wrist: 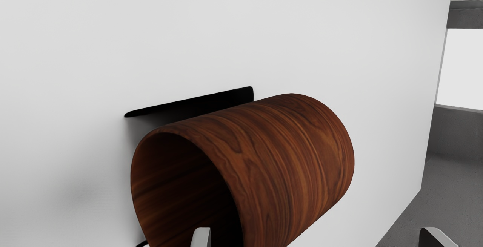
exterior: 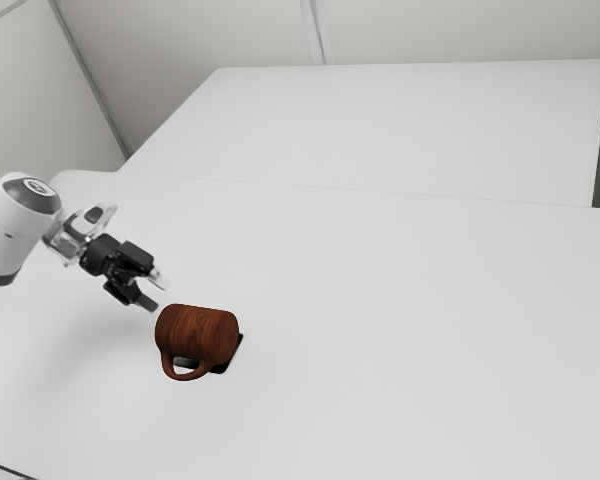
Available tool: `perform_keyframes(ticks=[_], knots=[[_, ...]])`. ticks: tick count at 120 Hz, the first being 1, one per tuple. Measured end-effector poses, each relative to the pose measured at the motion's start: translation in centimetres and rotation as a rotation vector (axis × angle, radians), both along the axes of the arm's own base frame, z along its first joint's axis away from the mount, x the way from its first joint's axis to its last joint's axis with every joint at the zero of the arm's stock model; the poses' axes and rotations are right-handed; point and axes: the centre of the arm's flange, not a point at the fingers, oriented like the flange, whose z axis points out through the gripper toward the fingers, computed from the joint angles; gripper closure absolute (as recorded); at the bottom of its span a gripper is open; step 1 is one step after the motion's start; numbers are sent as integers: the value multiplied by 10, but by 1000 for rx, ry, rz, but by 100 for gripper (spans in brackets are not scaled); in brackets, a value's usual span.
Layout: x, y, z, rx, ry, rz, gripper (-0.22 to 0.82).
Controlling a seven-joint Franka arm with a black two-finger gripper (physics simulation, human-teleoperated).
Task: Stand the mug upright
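The mug lies on its side on the white surface, so it isn't upright as things stand. My pincer is spread, its two fingers well apart with nothing pinched between them. In the exterior view it hangs near the mug, toward that view's left, by the end closest to my arm.

What matters most to me is how the mug points. Its long axis runs roughly from the exterior view's left to its right, leading away from my pincer. In the wrist view the open mouth is turned partly toward my hand, and the closed base is at the far end. The handle sticks out from the mug's side, toward the near edge of the exterior view.

I judge that setting it up means taking hold of the body or rim, then tipping it until that long axis points straight up, with the base under it and the mouth on top. One finger overlaps the mouth in the wrist view; whether it reaches inside, I can't tell. A black flat piece lies alongside, perhaps partly beneath, and could unsettle the base as I put it down.
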Motion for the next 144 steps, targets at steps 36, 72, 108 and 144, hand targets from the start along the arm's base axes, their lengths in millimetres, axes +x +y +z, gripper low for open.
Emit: perform_keyframes(ticks=[36,72,108,144], knots=[[-18,-12,-41,-127,23,70,0],[-18,-11,-40,-145,-9,78,60],[-15,-20,-12,-150,-71,39,75],[2,-33,49,-53,-168,-42,78]])
